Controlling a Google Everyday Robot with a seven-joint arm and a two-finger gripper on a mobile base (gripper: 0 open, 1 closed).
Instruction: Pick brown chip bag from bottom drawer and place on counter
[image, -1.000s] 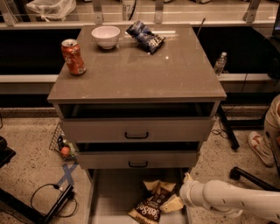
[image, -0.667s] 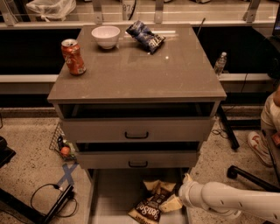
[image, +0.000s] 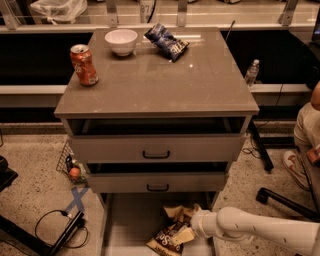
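Observation:
The brown chip bag (image: 167, 240) lies crumpled on the pale floor of the open bottom drawer (image: 127, 222), near its right side, with tan ends and white script showing. My gripper (image: 184, 233) reaches in from the right on a white arm (image: 260, 231) and sits right at the bag's right edge, low in the drawer. The counter (image: 165, 85) is the grey-brown cabinet top above.
On the counter stand an orange soda can (image: 83, 65), a white bowl (image: 120, 41) and a dark-blue snack bag (image: 166, 41). Two upper drawers with black handles (image: 156, 155) are slightly open. A person's leg (image: 306, 130) and chair base are at the right; cables lie at the left.
My arm has shifted a little to the left, closer onto the bag. The bag has not visibly moved.

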